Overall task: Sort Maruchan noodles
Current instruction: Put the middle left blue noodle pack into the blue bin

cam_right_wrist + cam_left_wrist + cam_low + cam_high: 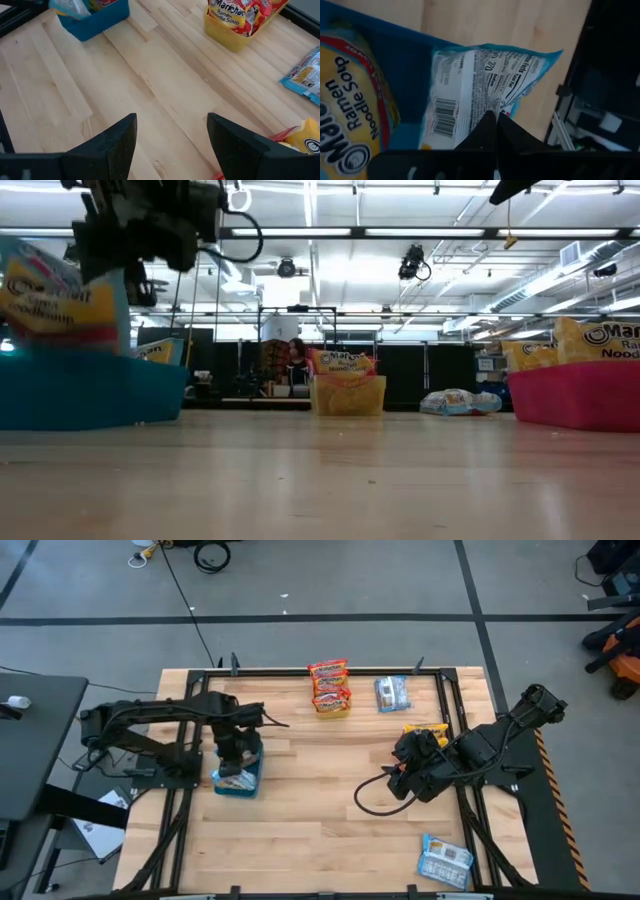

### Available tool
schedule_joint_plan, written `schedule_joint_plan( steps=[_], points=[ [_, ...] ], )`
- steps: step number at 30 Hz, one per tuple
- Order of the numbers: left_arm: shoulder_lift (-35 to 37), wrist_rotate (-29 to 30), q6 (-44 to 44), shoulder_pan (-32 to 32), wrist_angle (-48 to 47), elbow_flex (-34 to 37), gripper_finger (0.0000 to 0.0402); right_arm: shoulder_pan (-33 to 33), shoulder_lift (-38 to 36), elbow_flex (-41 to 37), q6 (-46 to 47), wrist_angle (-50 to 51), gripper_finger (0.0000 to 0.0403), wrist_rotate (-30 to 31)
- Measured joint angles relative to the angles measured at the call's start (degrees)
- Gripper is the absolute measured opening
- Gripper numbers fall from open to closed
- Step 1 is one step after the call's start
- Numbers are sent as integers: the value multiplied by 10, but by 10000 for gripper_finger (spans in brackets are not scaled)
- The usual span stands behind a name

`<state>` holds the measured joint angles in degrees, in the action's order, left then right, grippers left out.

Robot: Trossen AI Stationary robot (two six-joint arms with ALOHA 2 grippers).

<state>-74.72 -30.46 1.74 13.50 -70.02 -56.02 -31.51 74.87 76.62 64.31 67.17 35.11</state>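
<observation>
The left gripper (495, 122) hangs straight over the blue bin (240, 778) at about nine o'clock on the surface (320, 810), its fingers pressed fully together on the edge of a blue-and-white noodle packet (475, 85), which hangs barcode side out over the bin's interior beside a yellow packet (350, 115) already lying there. The move to come turns on that vertical line: the held packet is directly above the bin, its long axis running away from the fingers, so letting go should drop it inside. The right gripper (170, 135) waits at about three o'clock, jaws standing wide with nothing between them, next to the red bin (575, 395) of yellow packets. Two blue-and-white packets lie loose: one (392, 693) at about one o'clock beside the yellow bin (330, 700) of red packets, another (445, 862) at about five o'clock near the front edge. Both lie far closer to the right arm than to the left, so I judge the right arm the better placed to fetch them
</observation>
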Motion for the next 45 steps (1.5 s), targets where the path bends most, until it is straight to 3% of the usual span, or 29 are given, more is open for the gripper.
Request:
schedule_joint_plan(
  steps=[4,13,25,31,36,45],
  points=[
    [-1,-9,-11,6,45,38,1,0,0,0,-2,2,246,0],
    [4,-98,-4,14,127,91,1,0,0,0,2,1,246,-2],
    [94,-183,-23,135,272,190,1,0,0,0,6,1,246,-3],
    [146,-186,-37,160,339,249,1,0,0,0,6,1,246,-6],
    [180,-185,-112,158,439,285,1,1,0,0,6,1,246,-7],
    [228,-145,-211,109,634,355,1,13,0,0,7,1,246,-59]
  ],
)
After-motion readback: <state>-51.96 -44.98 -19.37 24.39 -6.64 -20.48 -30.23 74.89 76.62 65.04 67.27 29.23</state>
